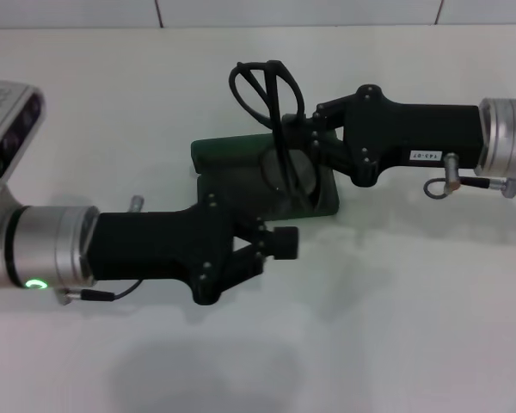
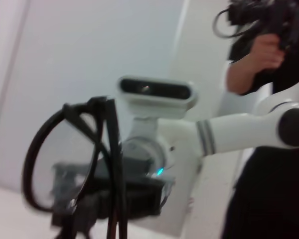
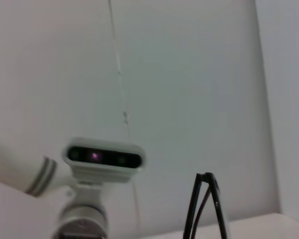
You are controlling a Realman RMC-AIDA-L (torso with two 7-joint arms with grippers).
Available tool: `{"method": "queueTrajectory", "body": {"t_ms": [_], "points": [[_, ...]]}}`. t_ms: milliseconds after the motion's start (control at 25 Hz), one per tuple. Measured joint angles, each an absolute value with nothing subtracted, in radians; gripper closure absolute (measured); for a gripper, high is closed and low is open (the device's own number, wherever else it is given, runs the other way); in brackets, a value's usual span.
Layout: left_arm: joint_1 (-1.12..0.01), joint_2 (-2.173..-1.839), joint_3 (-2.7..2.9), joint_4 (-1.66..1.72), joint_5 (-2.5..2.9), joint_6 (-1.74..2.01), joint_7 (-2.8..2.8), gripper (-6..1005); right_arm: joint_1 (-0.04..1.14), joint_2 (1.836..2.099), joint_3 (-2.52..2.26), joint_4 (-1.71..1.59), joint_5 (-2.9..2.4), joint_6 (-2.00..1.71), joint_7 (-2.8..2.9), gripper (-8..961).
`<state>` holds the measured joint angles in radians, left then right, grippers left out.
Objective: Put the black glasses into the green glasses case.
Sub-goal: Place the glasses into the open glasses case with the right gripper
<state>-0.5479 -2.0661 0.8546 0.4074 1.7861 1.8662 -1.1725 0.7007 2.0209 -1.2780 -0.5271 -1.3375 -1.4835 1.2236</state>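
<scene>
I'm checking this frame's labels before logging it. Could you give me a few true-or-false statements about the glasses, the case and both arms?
1. The thin black-framed glasses lie flat on the white table. False: the right end effector holds them above the case.
2. The dark green rectangular hard case lies open. True.
3. The left end effector grips the glasses. False: it sits near the case's front edge, holding nothing.
4. The case lies between the two arms. True.

Black pincers (image 1: 279,243), silver cuffs, green lights.
</scene>
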Motion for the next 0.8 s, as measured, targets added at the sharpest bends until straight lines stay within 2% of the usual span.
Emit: {"method": "queueTrajectory", "body": {"t_ms": [280, 480, 800], "points": [[-0.487, -2.037, 0.854, 0.409, 1.793, 1.832, -1.173, 935, 0.698, 2.015, -1.278, -0.643, -1.433, -1.399, 1.178, 858], [-0.457, -2.019, 0.861, 0.410, 1.806, 1.773, -1.179, 934, 0.712, 2.021, -1.288, -0.749, -1.601, -1.315, 1.231, 857], [-0.444, -2.015, 0.857, 0.410, 1.822, 1.744, -1.181, 932, 0.796, 2.023, -1.397, -0.776, -1.748, -1.164, 1.307, 856]]}}
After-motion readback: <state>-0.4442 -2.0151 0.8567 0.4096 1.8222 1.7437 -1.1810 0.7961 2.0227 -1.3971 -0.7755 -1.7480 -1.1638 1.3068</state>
